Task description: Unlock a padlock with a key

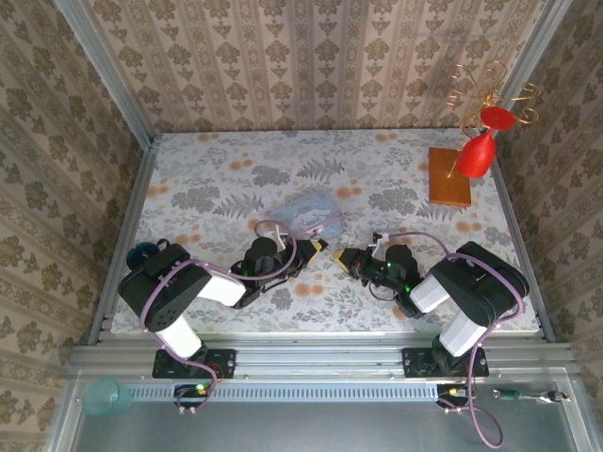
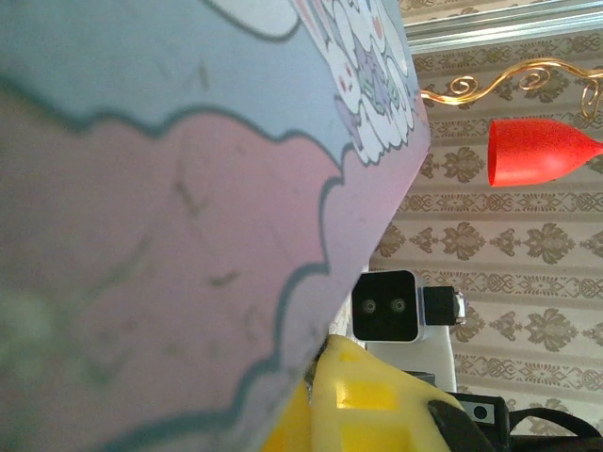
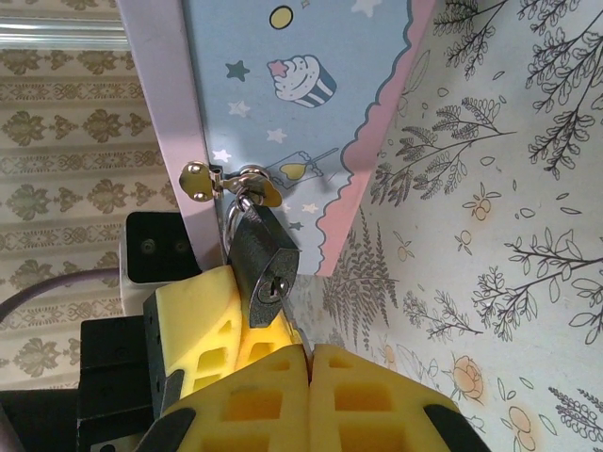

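In the left wrist view, the tin [image 2: 188, 235] sits so close to you that its pink and blue face blurs and runs off the top, left and bottom edges. The bottom edge cuts the left gripper [image 2: 325, 419], and the right edge cuts the red cup [image 2: 537, 151]. In the right wrist view, the metal loop of the hasp [image 3: 231, 181] hides the top of the shackle of the padlock [image 3: 264, 259], and the bottom edge cuts the right gripper [image 3: 309, 363] just below its tips.
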`<state>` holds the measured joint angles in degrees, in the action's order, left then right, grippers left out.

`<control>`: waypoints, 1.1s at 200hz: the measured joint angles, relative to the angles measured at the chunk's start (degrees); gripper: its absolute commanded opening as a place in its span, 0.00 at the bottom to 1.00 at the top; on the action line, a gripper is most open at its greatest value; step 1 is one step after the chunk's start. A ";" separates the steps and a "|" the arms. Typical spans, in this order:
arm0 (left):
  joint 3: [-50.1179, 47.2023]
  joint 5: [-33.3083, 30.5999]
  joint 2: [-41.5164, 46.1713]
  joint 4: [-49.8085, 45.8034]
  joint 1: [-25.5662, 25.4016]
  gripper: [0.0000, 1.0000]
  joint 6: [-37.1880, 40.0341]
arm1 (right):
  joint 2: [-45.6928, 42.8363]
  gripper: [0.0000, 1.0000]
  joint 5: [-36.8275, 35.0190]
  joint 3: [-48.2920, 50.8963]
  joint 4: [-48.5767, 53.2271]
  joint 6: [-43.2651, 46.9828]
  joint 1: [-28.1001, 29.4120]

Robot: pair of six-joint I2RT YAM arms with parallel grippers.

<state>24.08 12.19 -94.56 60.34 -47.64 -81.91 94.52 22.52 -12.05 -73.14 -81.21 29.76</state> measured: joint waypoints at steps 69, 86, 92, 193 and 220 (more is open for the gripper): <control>0.02 -1.16 -0.22 0.13 -0.28 0.00 -0.46 | 2.69 0.00 2.10 -1.75 -0.44 -0.52 -1.99; 0.02 -1.44 -0.22 0.17 -0.28 0.00 -0.46 | 3.04 0.00 3.15 -2.21 -0.42 -1.09 -2.71; 0.02 -1.49 -0.22 0.20 -0.28 0.00 -0.48 | 3.15 0.00 3.50 -2.36 -0.44 -1.31 -2.97; 0.07 -2.36 -0.74 0.63 -0.28 0.00 -0.66 | 5.90 0.00 6.27 -4.83 -0.39 -6.08 -4.39; 0.09 -3.23 -1.46 0.46 -0.26 0.00 -0.66 | 8.28 0.00 6.03 -6.05 -0.39 -6.86 -3.32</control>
<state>24.16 8.95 -96.03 60.80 -47.90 -82.56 102.80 28.56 -18.11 -73.54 -88.07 26.44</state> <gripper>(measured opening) 0.050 0.062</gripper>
